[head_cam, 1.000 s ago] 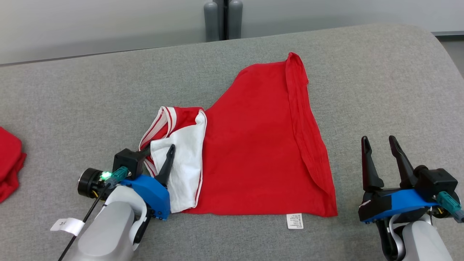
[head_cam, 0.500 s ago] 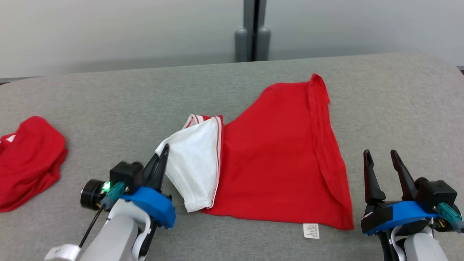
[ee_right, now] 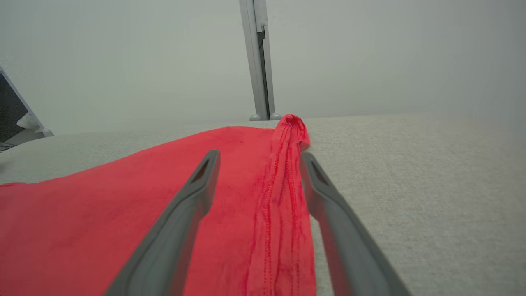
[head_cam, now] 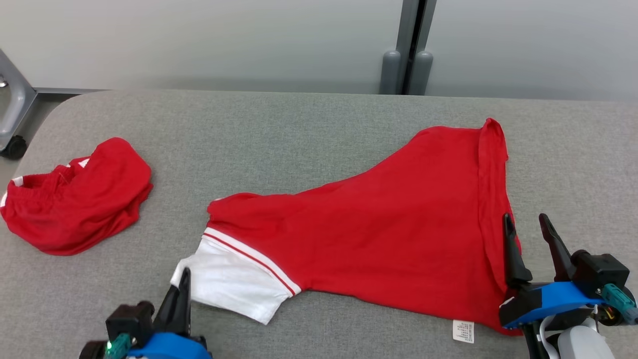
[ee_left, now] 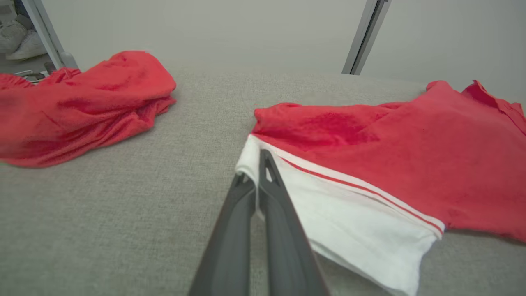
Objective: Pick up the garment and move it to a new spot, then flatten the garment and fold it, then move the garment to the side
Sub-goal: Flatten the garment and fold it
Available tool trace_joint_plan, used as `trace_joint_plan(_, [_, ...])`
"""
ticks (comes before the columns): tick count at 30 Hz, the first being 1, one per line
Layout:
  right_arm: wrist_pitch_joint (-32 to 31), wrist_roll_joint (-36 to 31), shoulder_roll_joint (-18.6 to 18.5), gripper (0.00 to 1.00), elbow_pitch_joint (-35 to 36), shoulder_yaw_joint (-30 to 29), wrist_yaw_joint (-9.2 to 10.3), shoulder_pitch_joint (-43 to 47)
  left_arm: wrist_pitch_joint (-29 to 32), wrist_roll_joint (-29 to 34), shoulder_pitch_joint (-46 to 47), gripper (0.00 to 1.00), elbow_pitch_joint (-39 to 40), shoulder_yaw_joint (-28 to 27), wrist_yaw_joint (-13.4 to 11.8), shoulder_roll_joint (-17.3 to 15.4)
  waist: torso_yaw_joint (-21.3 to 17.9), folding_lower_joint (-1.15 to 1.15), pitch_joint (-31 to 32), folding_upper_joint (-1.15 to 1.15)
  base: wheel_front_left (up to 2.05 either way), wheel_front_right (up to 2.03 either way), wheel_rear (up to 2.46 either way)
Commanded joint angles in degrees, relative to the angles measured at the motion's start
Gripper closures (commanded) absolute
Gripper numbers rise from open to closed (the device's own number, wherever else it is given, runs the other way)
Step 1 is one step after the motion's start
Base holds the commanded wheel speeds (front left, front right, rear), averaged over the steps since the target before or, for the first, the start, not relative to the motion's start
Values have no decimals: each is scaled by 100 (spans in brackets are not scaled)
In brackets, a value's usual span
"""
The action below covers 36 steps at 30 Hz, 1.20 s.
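The garment (head_cam: 389,239) is a red shirt with a white, red-striped sleeve (head_cam: 229,284), spread across the grey padded table (head_cam: 299,129). My left gripper (head_cam: 182,279) is at the bottom left, shut on the outer corner of that sleeve. In the left wrist view the gripper (ee_left: 257,172) has its fingers pressed together with the sleeve's white edge pinched between them, and the garment (ee_left: 390,152) stretches off to the right. My right gripper (head_cam: 525,222) stands open over the garment's right edge. In the right wrist view the gripper (ee_right: 259,159) straddles the rolled hem (ee_right: 283,197), holding nothing.
Another crumpled red garment (head_cam: 75,199) lies at the table's left end, also in the left wrist view as a red heap (ee_left: 82,102). A grey post (head_cam: 408,55) stands behind the table. A metal frame with a caster (head_cam: 12,124) is at the far left.
My left gripper shut on the white sleeve and drew it out to the left and toward me, unfolding it. The head camera turned left. The right gripper stayed open.
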<state>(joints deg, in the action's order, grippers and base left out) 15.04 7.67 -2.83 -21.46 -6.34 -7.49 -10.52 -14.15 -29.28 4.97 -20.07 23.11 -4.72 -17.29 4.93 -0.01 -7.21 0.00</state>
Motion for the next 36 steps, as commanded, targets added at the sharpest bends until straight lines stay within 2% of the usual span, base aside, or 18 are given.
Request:
trace_joint_plan(1, [21,-20,-11,0,-25,-6,-1,2,11,-57,-101,100,72,-36,-52,17,24,1,-9,0,0,0,0])
trace_joint_plan(7, [21,-45,-11,0,-57,-43,-1,-2,174,-262,-577,100,214,-45,-183,63,61,1,26,0,0,0,0])
trace_joint_plan(8, [21,-48,-11,0,-65,-44,-1,0,168,-266,-591,57,231,-45,-186,51,55,1,32,0,0,0,0])
trace_joint_plan(9, [21,-49,-11,0,-74,-45,-1,-3,139,-234,-584,0,250,-65,-228,31,48,1,42,0,0,0,0])
trace_joint_plan(13, [21,-69,-11,0,-102,-21,-1,-9,23,-73,-466,0,323,-150,-344,-35,-14,1,117,0,0,0,0])
trace_joint_plan(24, [21,-192,-29,0,2,153,-1,32,-109,353,-135,0,725,-585,-400,-164,-504,1,406,0,0,0,0])
trace_joint_plan(36, [-43,-335,-34,0,316,315,-1,364,-112,778,-156,0,750,-1053,-275,-13,-1000,1,588,0,0,0,0])
